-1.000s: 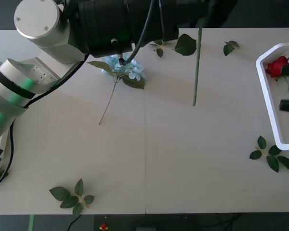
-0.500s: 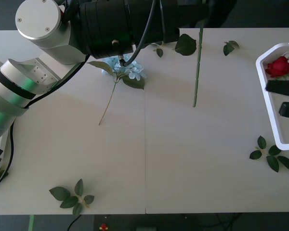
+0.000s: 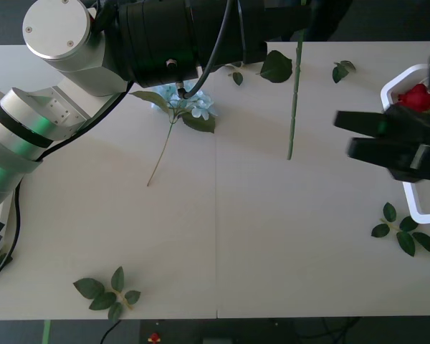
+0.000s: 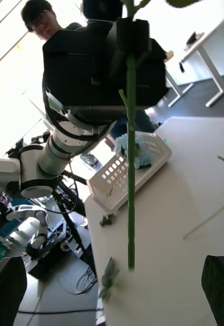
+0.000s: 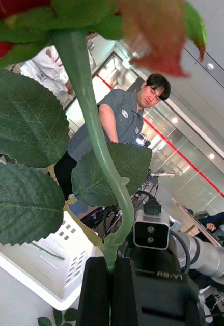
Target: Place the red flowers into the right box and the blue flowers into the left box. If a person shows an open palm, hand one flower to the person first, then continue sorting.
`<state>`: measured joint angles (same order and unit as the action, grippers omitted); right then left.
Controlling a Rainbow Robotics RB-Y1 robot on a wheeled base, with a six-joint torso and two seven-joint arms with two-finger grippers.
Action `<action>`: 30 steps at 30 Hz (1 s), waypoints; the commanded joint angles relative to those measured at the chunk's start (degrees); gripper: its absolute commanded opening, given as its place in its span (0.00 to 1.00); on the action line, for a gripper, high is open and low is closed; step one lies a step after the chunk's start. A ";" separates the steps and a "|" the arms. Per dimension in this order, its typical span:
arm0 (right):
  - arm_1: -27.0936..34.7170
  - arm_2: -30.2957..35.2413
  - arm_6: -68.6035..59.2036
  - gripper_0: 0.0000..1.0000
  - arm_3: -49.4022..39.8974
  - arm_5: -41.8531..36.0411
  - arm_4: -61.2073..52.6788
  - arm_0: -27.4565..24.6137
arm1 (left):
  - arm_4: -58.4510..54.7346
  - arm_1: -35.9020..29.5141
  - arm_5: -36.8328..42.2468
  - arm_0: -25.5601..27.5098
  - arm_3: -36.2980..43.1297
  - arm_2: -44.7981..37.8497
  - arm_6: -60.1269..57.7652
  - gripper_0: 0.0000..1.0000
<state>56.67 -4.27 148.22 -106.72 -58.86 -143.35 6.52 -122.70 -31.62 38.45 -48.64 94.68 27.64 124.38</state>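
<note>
Withdrawal of the right gripper [image 3: 344, 136] from the right box [image 3: 394, 86] is seen: a second ago it sat inside the tray beside a red rose [image 3: 416, 97]; now it hangs over the desk [image 3: 222, 236], fingers spread and empty. That rose is judged delivered. A second rose [image 5: 99, 153] is clamped at the stem by the left gripper [image 5: 110, 275]. A blue flower [image 3: 190, 106] lies unsorted on the desk.
</note>
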 commanded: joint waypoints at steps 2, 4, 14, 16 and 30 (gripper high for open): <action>-4.11 -3.73 2.95 1.00 -1.21 3.05 1.59 5.96 | -0.69 -1.69 -0.31 -2.86 2.17 0.31 4.91 0.00; -4.90 -5.58 3.39 1.00 -1.30 4.72 1.59 7.36 | -0.69 -1.69 -0.31 -2.86 2.17 0.31 4.91 0.00; -7.45 -12.08 5.33 1.00 -1.21 11.48 1.59 12.11 | -0.69 -1.69 -0.31 -2.86 2.17 0.31 4.91 0.00; -7.72 -12.61 5.68 1.00 -1.30 12.36 1.68 12.64 | -0.69 -1.69 -0.31 -2.86 2.17 0.31 4.91 0.00; -7.72 -13.13 6.78 0.00 -1.30 13.33 1.68 12.99 | -0.69 -1.69 -0.31 -2.86 2.17 0.31 4.91 0.00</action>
<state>50.01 -17.07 152.83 -106.72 -46.12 -142.06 17.54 -122.72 -31.62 38.45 -48.64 94.70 27.64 124.38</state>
